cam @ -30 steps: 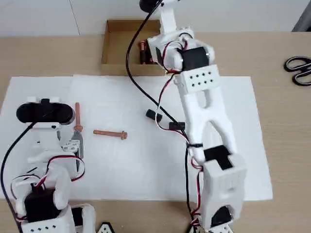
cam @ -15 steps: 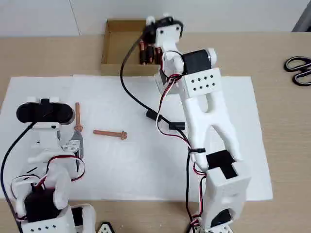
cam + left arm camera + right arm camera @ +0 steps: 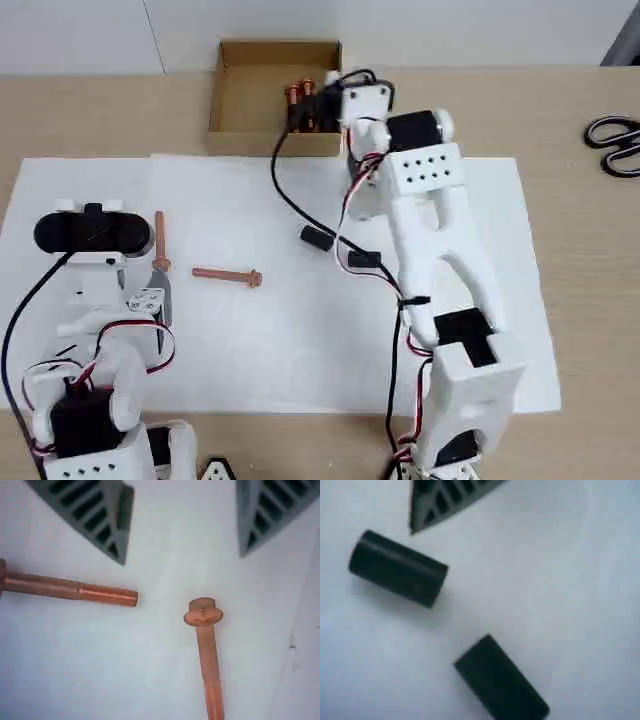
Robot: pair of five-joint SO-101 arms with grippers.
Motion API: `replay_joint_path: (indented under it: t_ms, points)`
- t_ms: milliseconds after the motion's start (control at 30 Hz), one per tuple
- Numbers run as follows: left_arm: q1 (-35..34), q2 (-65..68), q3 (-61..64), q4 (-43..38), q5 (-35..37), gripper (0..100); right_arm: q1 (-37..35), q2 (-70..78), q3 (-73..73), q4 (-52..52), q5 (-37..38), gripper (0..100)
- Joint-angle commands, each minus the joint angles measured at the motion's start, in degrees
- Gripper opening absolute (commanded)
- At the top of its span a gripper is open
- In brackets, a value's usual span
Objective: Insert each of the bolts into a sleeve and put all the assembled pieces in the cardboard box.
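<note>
left gripper point(image 3: 182, 557): open, jaws wide apart, holding nothing; it hangs over the white paper point(image 3: 250, 350) at the lower left of the high view.
right gripper point(image 3: 338, 100): over the white paper, to the lower right of the cardboard box in the high view; I cannot tell whether it is open or closed.
cardboard box point(image 3: 228, 100): top open, on the bare table point(image 3: 100, 110), just above the paper's upper edge.
assembled pieces point(image 3: 300, 105): copper bolts in dark sleeves, lying in the right part of the box.
first loose bolt point(image 3: 228, 275): lies level on the paper, left of centre, head to the right.
second loose bolt point(image 3: 158, 235): lies up-and-down in the frame, left of the first and apart from it, head end near the left gripper but not touching it.
first sleeve point(image 3: 317, 238): black, on the paper at the centre.
second sleeve point(image 3: 365, 259): black, near the first, to its lower right, not touching.
scissors point(image 3: 612, 140): on the table at the right edge.
</note>
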Motion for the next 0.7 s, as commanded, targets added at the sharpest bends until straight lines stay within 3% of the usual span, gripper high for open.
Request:
replay_joint_path:
  t_ms: [0,400,667]
  points:
    - [0.4,-0.2,-0.2,-1.0,-0.4,14,-0.6,-3.4,4.9,0.6,8.4,16.6]
    - [0.0,-0.2,-0.1,-1.0,-0.4,14,-2.9,-3.0,10.3,0.3,19.2,16.8]
    - [0.0,-0.2,-0.1,-1.0,-0.4,14,-4.2,-2.9,10.2,0.2,32.1,16.9]
